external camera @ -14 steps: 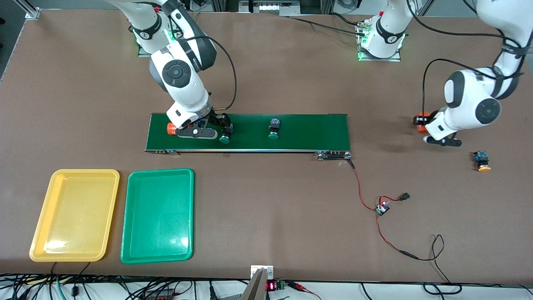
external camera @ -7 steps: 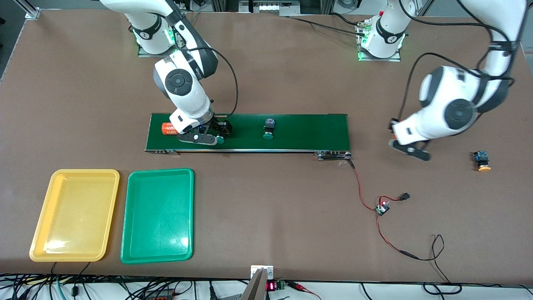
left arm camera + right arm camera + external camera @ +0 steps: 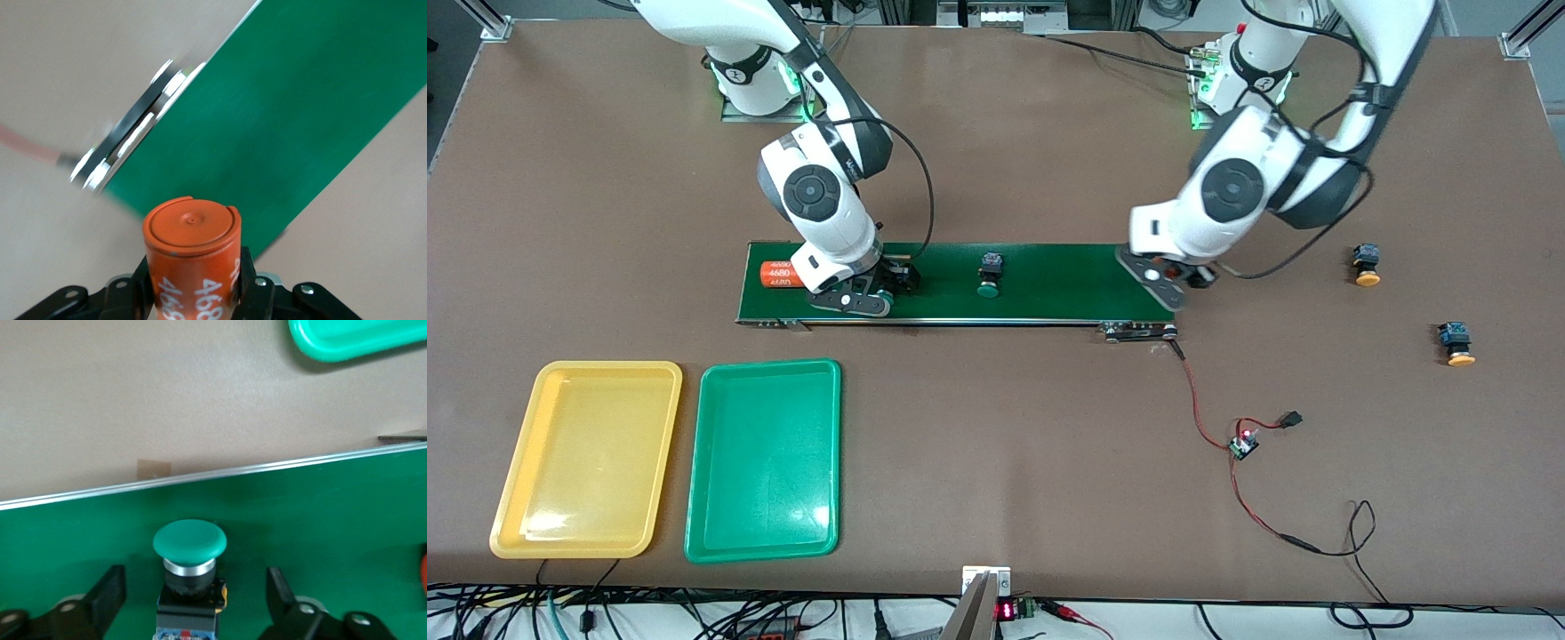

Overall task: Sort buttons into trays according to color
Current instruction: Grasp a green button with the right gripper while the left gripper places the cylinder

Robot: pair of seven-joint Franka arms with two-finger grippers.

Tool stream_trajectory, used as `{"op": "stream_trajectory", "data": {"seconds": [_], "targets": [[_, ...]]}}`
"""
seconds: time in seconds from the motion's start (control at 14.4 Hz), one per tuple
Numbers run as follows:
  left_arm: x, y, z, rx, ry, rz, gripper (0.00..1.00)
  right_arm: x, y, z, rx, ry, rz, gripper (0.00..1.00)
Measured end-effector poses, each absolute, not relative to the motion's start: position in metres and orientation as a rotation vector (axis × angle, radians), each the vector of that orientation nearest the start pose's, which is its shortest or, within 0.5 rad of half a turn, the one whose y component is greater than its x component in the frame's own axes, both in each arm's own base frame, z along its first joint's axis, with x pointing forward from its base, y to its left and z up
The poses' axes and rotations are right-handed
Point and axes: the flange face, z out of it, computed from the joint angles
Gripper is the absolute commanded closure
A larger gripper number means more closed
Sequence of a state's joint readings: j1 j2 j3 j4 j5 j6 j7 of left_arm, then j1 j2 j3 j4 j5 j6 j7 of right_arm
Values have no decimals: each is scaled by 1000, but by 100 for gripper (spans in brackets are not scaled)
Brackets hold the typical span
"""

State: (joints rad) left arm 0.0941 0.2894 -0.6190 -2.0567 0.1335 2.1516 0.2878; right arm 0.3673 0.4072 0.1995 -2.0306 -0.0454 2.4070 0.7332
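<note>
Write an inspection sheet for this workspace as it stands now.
Surface: table, dark-green belt across its middle.
Job's things: green button on the belt under the right gripper; second green button mid-belt; two yellow-orange buttons on the table toward the left arm's end; yellow tray and green tray hold no buttons.
Clutter: orange cylinder lying on the belt.
Grippers: right gripper open, fingers flanking the green button; left gripper shut on a second orange cylinder over the belt's end.
Cables: red-black wire, belt to small board.
Surroundings: cable bundle below the table's near edge.
</note>
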Motion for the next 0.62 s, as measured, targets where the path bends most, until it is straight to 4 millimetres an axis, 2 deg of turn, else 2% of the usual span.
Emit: {"op": "stream_trajectory", "data": {"seconds": [0.07,0.21,0.35,0.49,0.55,0.62], "targets": [[497,-289,304,-2849,1460,167,84,505,318,244,-3108,229,79,63],[498,-306,294,-2771,1679,62,84,506,318,243,-3108,230,79,84],[500,-310,286,-2676,1860,20,85,508,316,246,-3106,237,72,93],[497,-317,279,-2566,2006,13,84,513,312,250,-3101,249,61,95],[494,-321,274,-2493,2058,19,78,514,310,253,-3101,255,57,95],[491,-325,269,-2424,2093,23,51,516,308,256,-3101,259,52,95]]}}
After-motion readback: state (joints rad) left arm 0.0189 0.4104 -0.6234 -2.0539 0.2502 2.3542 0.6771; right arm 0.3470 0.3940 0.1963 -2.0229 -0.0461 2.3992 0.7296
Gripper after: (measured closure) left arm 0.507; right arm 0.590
